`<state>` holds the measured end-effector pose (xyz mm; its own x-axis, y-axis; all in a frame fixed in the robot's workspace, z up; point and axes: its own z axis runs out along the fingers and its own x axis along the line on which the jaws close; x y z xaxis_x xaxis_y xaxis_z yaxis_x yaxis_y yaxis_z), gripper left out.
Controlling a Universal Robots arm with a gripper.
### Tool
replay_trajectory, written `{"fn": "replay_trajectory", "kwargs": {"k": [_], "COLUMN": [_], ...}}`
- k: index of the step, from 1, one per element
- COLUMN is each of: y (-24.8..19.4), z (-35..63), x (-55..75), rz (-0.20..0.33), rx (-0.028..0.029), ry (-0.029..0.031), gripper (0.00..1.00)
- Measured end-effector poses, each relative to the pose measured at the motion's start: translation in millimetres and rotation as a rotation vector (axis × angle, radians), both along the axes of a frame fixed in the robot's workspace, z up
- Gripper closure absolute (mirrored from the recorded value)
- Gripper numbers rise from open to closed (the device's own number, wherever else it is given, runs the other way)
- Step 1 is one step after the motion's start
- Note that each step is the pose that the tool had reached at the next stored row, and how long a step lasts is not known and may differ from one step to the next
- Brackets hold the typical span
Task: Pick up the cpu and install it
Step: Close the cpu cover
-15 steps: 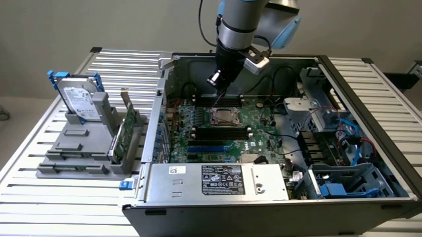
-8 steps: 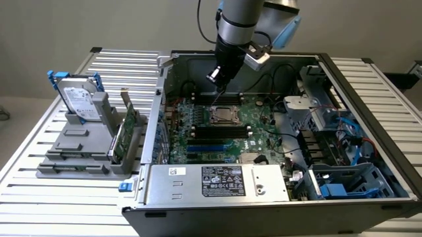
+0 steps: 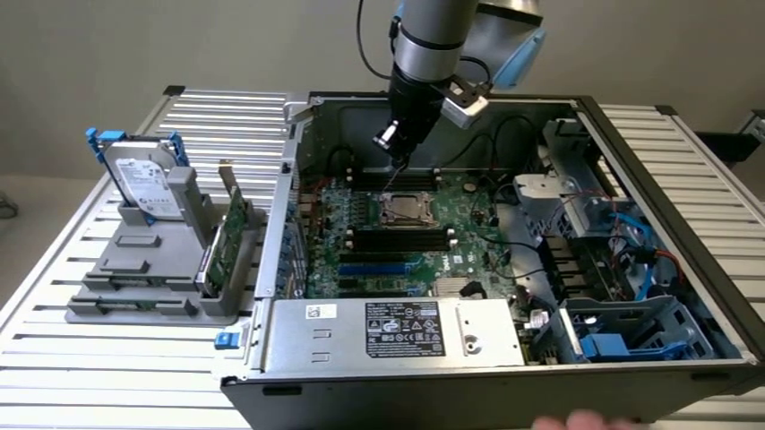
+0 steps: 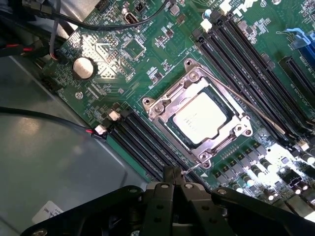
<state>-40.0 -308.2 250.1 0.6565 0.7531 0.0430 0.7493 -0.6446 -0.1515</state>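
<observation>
Bkgd: plain pale beige wall (image 3: 179, 45), evenly lit. Furniture — silver slatted metal table (image 3: 72, 358). Beyond it, pale floor strip (image 3: 42, 202) at the exterior view's left.

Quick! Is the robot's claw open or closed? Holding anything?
Gripper: closed, holding nothing, near the small silvery square cpu lying in its metal socket frame.
Person's hand: fingertips at the computer case's edge, grip cannot be told.

An open computer case (image 3: 478, 399) is laid on its side on a slatted metal table (image 3: 84, 376). A green motherboard (image 3: 467, 210) is seen on its floor, and a labelled power supply (image 3: 395, 333) is fitted along the near edge. At the exterior view's left, a hard drive (image 3: 143, 184) is held upright in a grey stand (image 3: 143, 278). A coin battery (image 4: 82, 68) and rows of black memory slots (image 4: 140, 147) are set on the board.
</observation>
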Motion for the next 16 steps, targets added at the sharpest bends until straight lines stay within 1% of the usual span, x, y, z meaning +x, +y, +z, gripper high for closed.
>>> {"fn": "replay_trajectory", "kwargs": {"k": [3, 8, 10, 14, 16], "y": [-0.9, -1.5, -1.7, -2.0, -2.1], "z": [-1.5, -6.5, -10.0, -16.8, -19.0], "x": [-0.2, -0.4, -0.5, -0.9, -1.3], "rz": [0.0, 0.0, 0.0, 0.0, 0.0], "rx": [-0.0002, -0.001, -0.0001, -0.0002, -0.0001], "ry": [-0.0011, -0.0049, -0.0077, -0.0126, -0.0135], "gripper": [0.89, 0.89, 0.89, 0.89, 0.89]}}
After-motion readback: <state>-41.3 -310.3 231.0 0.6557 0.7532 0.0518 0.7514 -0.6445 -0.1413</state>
